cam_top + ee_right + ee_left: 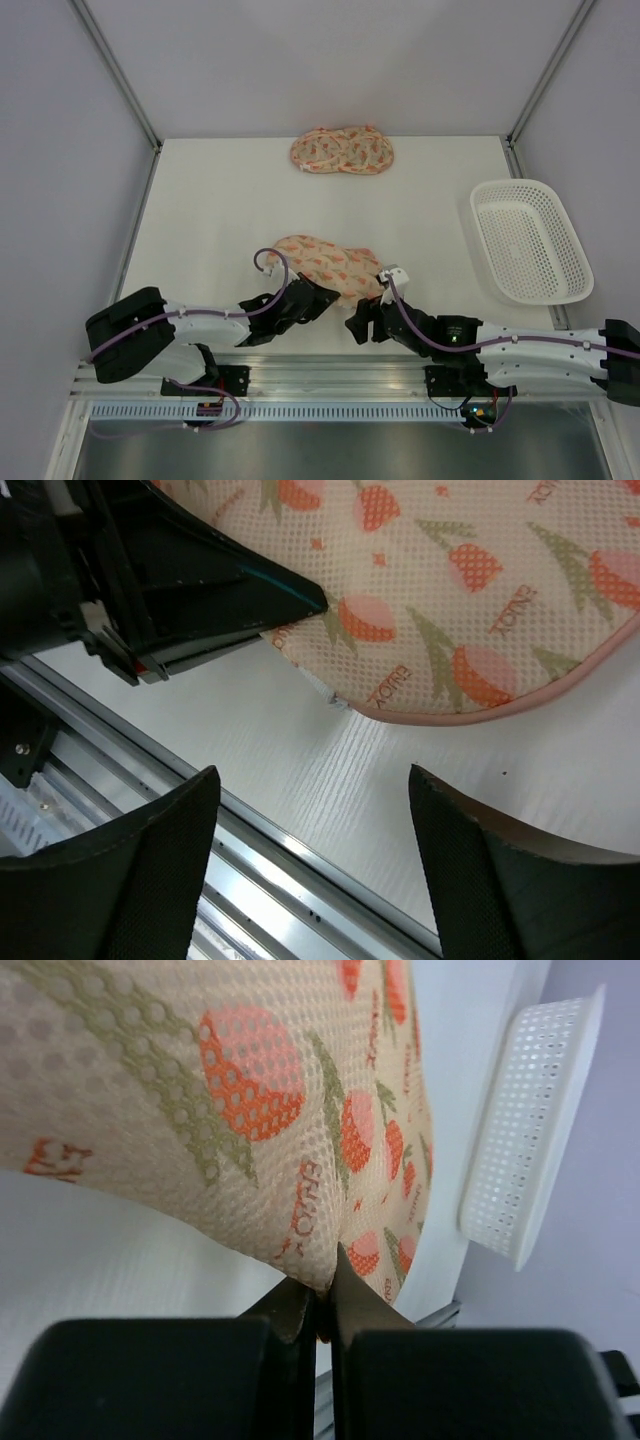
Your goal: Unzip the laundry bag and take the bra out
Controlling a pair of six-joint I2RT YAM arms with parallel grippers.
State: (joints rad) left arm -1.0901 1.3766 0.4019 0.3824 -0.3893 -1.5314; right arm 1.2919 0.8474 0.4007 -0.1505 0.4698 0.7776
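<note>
Left gripper (322, 1298) is pinching the near edge of the laundry bag (250, 1090), jaws closed tight on soft honeycomb mesh with an orange and green print. The bag is resting on the white table (220, 200), two-lobed, with pink piping at the rim, spreading away ahead of the left fingers. Right gripper (312, 775) is hovering wide open just short of that same edge, its textured black pads (160, 870) touching nothing. A white plastic lattice basket (530, 240) is sitting out past the right gripper's outer side. A paler twin pouch (342, 152) is lying well beyond both.
</note>
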